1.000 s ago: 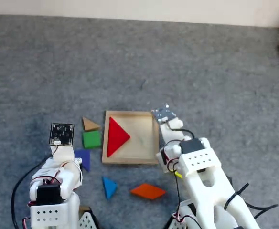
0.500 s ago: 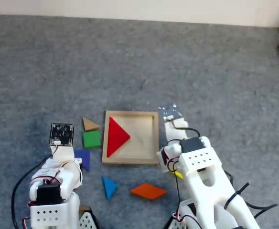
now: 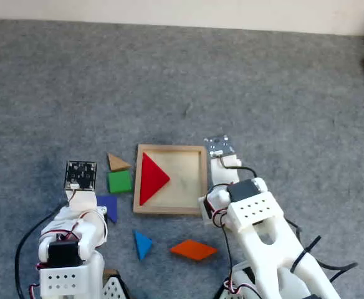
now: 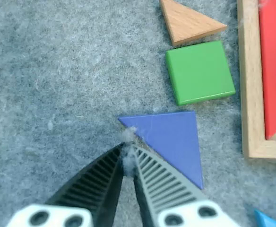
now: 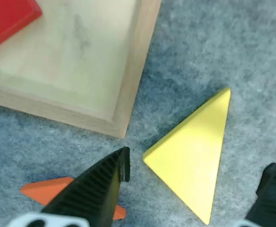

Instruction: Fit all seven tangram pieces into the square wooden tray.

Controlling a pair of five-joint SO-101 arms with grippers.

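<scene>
Wooden tray (image 3: 169, 210) unmoved, right arm (image 3: 250, 208) edged toward it, right fingers (image 5: 105, 184) spread astride yellow triangle (image 5: 194, 156), left fingers (image 4: 100, 177) together

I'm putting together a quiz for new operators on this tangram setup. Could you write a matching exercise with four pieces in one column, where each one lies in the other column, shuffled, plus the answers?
Pieces:
1. red triangle
2. yellow triangle
3. dark blue triangle
4. green square

Places:
A. between the tan triangle and the dark blue triangle
B. inside the wooden tray
C. between the open fingers of the right tool, beside the wooden tray's corner
D. at the tip of the shut left tool

Pairs: 1-B, 2-C, 3-D, 4-A
</scene>
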